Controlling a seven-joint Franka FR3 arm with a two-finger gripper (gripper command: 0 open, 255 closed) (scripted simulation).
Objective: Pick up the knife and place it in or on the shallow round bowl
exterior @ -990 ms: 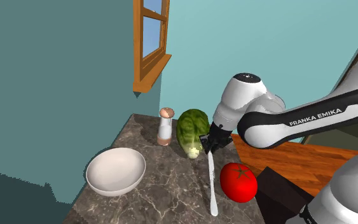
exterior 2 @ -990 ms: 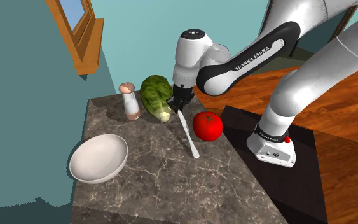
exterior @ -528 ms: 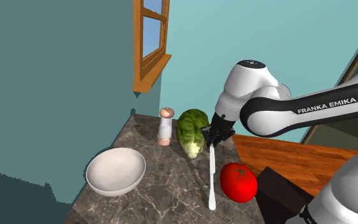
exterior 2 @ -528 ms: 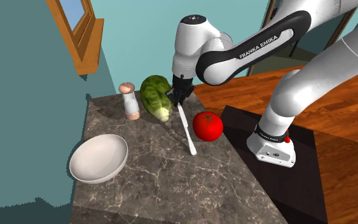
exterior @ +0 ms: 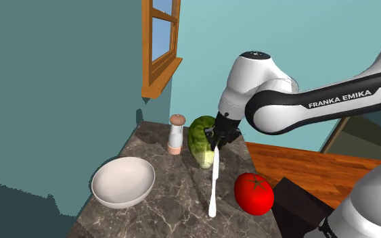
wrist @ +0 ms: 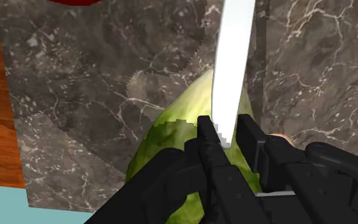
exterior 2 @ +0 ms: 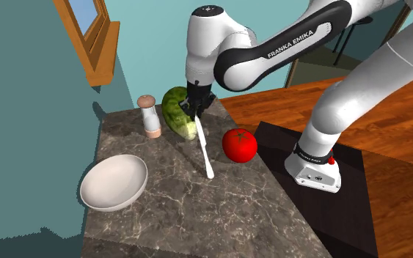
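The wrist view shows the black gripper (wrist: 225, 130) clasping one end of the flat white knife (wrist: 234, 63) above a green cabbage (wrist: 165, 143). The shoulder view adds that the knife hangs slanted, handle toward the dark marbled counter (exterior: 162, 216), between cabbage and red tomato (exterior: 254, 193). The round white bowl (exterior: 122, 181) sits well apart by the counter's edge, bare stone between it and the knife.

We see a dark veined marble countertop (exterior: 172, 197) carrying a shallow round white bowl (exterior: 122, 181) at the shoulder view's left. A white shaker with a brown cap (exterior: 176, 134) stands beside a green lettuce head (exterior: 199, 137), and a red tomato (exterior: 254, 193) sits near the edge.
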